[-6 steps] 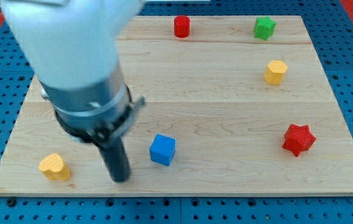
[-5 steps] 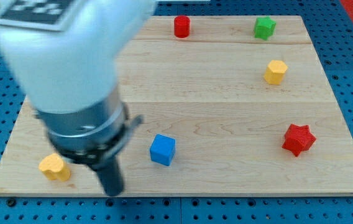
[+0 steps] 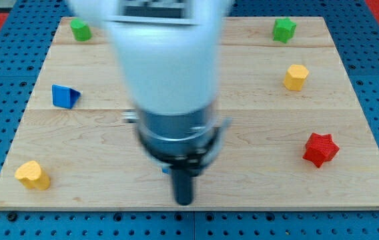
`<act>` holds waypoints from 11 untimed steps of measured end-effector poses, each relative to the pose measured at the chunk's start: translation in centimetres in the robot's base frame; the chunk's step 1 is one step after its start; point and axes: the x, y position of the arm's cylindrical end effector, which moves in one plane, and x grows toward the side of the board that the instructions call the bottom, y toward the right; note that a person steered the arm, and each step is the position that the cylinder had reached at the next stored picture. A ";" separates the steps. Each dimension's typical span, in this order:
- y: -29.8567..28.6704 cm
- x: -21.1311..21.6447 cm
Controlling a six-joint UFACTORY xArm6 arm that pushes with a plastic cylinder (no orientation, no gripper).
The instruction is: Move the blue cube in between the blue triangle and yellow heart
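My tip [image 3: 185,201] is at the view's bottom middle, near the board's front edge. The blue cube [image 3: 166,170] is almost wholly hidden behind the rod; only a sliver shows at the rod's left side, just above the tip. The blue triangle [image 3: 64,97] lies at the view's left, mid-height. The yellow heart [image 3: 32,175] sits at the bottom left corner of the board. Both are far to the left of my tip.
A green block [image 3: 79,29] is at the top left, a green star [image 3: 283,29] at the top right. A yellow hexagon [image 3: 295,77] and a red star [image 3: 320,149] lie at the right. The arm's body hides the top middle of the wooden board [image 3: 256,133].
The arm has swung right, from left of the blue cube to over it. The yellow heart now lies further left. The blue triangle and green block are uncovered; the red cylinder is hidden.
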 end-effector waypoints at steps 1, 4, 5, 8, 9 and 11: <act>2.6 -0.7; -1.6 -8.6; -1.6 -8.9; -5.0 -8.9; -3.9 -6.8; -7.6 -5.5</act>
